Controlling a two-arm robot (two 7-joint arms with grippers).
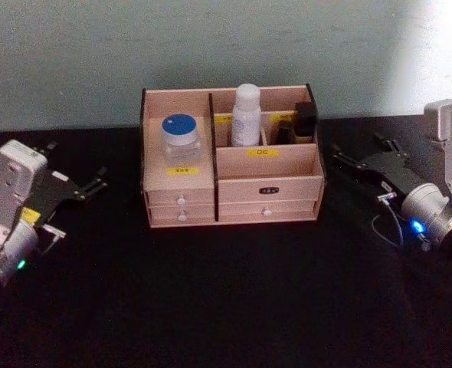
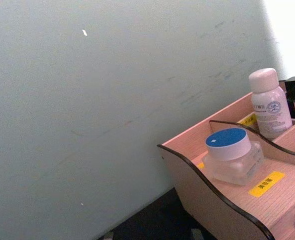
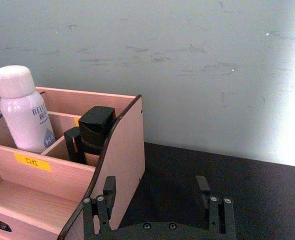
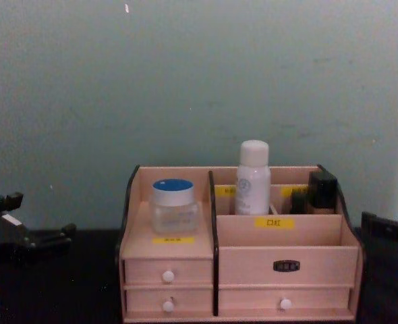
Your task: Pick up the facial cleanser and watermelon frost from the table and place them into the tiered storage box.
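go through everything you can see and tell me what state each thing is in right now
facial cleanser: upright, capped, in a rear compartment.
watermelon frost: lid on, in the left compartment.
tiered storage box: drawers shut.
left gripper: open, empty, left of the box.
right gripper: open, empty, right of the box.

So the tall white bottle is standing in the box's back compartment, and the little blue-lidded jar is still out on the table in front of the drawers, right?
Not quite. The blue-lidded jar is not on the table; it sits inside the storage box, in its left compartment above the small drawers, as the head view shows. The tall white bottle does stand in a back compartment.
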